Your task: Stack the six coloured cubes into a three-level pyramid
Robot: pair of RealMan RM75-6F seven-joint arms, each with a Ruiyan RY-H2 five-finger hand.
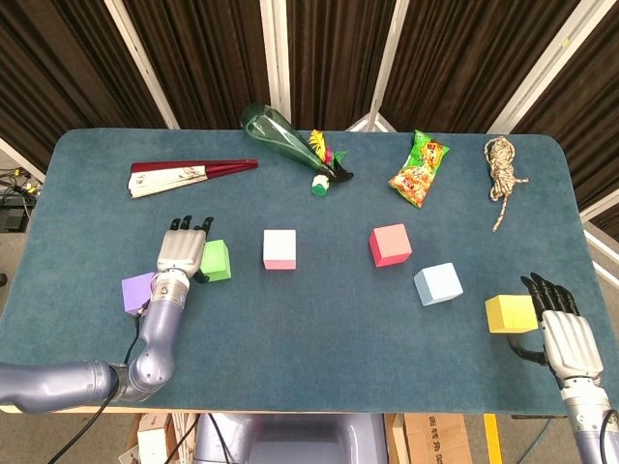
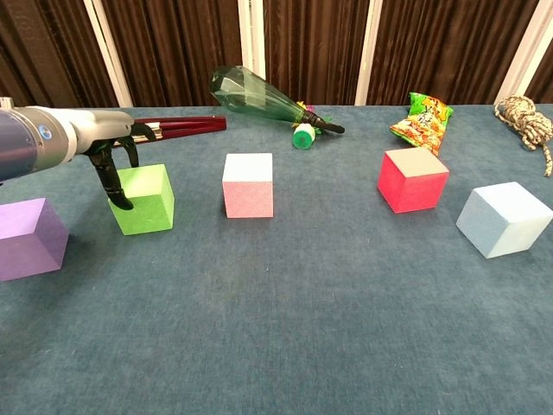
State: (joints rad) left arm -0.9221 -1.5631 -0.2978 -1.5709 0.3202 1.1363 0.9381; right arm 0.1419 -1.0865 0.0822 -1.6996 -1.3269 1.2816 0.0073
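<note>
Six cubes are spread singly across the middle of the desk, none stacked. The green cube sits toward the left edge, and the left hand is poised over its left side; in the chest view the dark fingers are seen curled down against the cube's left face, parted rather than clamped, and a firm grip cannot be confirmed. The purple cube lies just left of that hand, nearer the front-left corner. The light pink cube stands to the right of the green one, apart from it. Further right the red cube is found, then the pale blue cube nearer the front edge. The yellow cube lies toward the front-right corner, with the right hand just beside it, fingers extended and close together, holding nothing.

Along the back of the desk a folded red fan is laid toward the left, a green glass bottle lies on its side near the middle with a small colourful item at its neck, a snack packet is placed right of that, and a coiled rope rests near the back-right corner.
</note>
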